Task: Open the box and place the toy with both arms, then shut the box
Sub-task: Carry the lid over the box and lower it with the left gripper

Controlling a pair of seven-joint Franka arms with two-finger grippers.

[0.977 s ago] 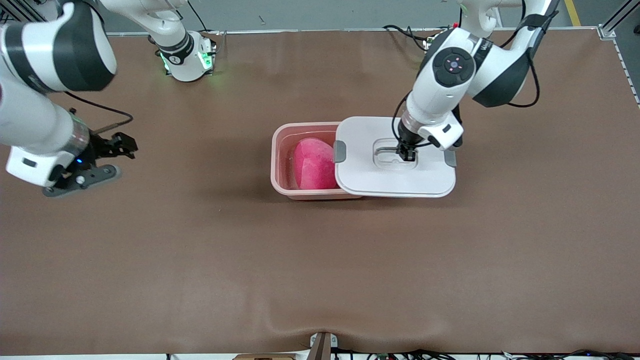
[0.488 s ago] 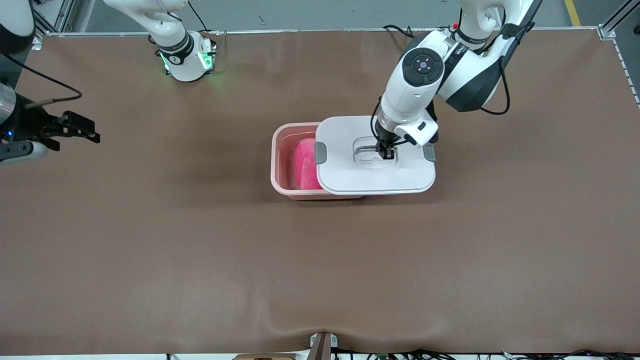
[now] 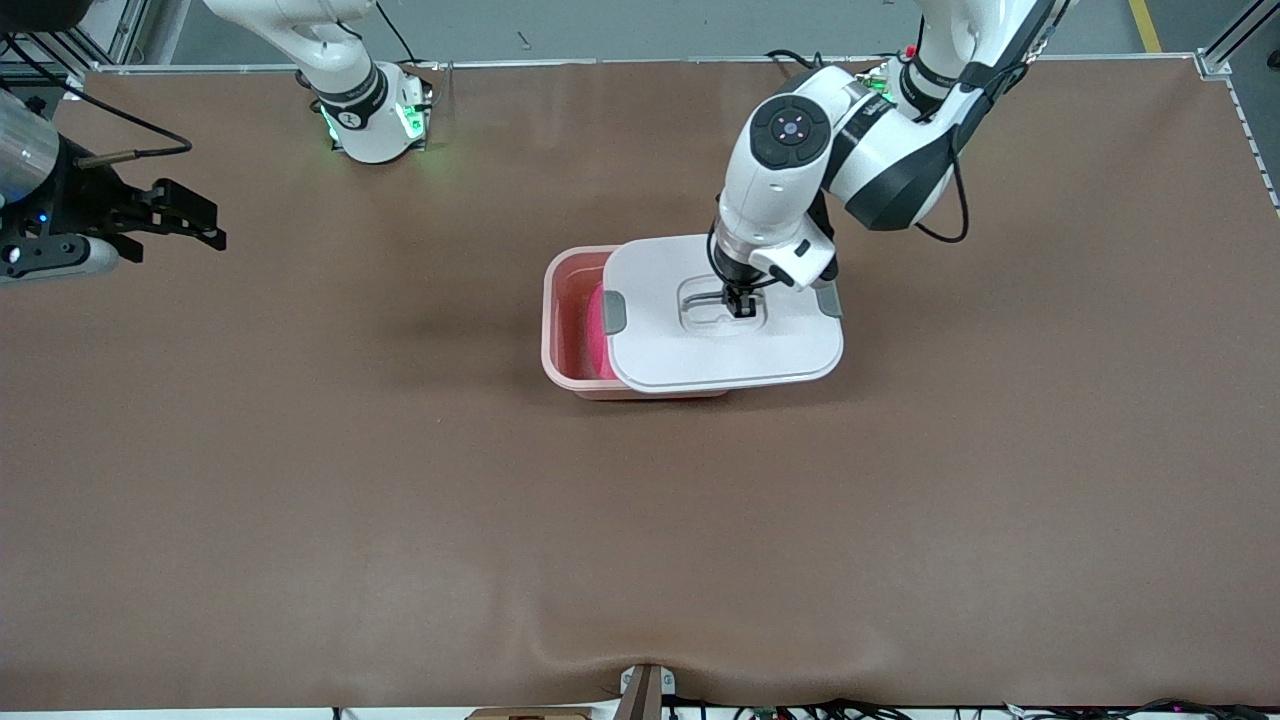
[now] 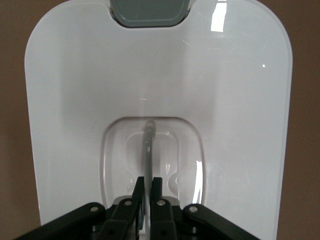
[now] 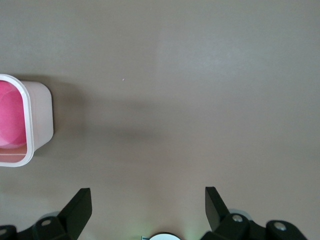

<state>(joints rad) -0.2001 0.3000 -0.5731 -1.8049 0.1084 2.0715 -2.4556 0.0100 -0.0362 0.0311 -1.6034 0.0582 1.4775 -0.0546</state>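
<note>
Pink tub: the box (image 3: 562, 330) sits on the brown table (image 3: 640, 520) near its middle, somewhat toward the edge where the arm bases stand; its end toward the right arm's side is uncovered.
Lid: the white lid (image 3: 725, 345) hangs over most of the box, offset toward the left arm's end so it overhangs that side; grey clips show at its two short ends.
Toy: the hot-pink toy (image 3: 595, 335) lies inside the box, only a strip showing past the lid's edge.
Left gripper: the left gripper (image 3: 742, 303) is down in the lid's recessed centre, fingers (image 4: 137, 200) pinched together on the thin handle (image 4: 148, 150).
Right gripper: the right gripper (image 3: 185, 222) waits up over the table's right-arm end, well apart from the box, fingers (image 5: 80, 207) spread wide, holding nothing.
</note>
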